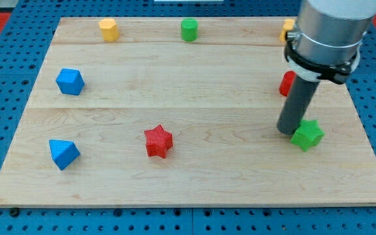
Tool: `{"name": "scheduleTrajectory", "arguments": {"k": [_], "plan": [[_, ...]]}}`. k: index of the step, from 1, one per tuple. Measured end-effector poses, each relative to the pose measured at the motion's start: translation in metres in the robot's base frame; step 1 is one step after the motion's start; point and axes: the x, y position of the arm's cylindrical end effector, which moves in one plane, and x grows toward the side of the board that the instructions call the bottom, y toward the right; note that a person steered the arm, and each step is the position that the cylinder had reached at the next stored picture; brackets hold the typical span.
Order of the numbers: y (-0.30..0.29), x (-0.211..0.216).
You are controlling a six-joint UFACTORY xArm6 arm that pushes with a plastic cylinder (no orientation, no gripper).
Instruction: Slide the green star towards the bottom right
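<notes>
The green star [307,135] lies on the board [194,176] at the right of the frame, below mid-height. My tip [290,132] rests on the board, touching or just short of the star's left edge; the exact contact cannot be resolved. The end effector is a plain rod with nothing to open or close, and it grips nothing.

Handling judgement:
1. The star looks like a small, rigid plastic piece, probably light. It should slide readily on the smooth wood.
2. It cannot be grasped, only pushed. Press on its upper-left side, ideally in a notch between 2 points, so the force runs toward the lower right.
3. An off-centre push on a point will likely spin the star or let it slip past the tip.
4. The board's right and bottom edges are near; a long push could send it off.

Other blocks: red star [158,141] at lower centre, a red block [286,83] partly hidden behind the rod.
</notes>
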Motion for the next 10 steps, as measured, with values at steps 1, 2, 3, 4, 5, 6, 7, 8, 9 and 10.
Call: {"name": "scheduleTrajectory", "arguments": {"k": [1, 2, 3, 4, 5, 6, 7, 8, 9, 10], "plan": [[0.012, -0.005], [0.014, -0.014], [0.042, -0.013], [0.075, -0.012], [0.087, 0.009], [0.085, 0.027], [0.073, 0.035], [0.067, 0.038], [0.065, 0.038], [0.024, 0.034]]}}
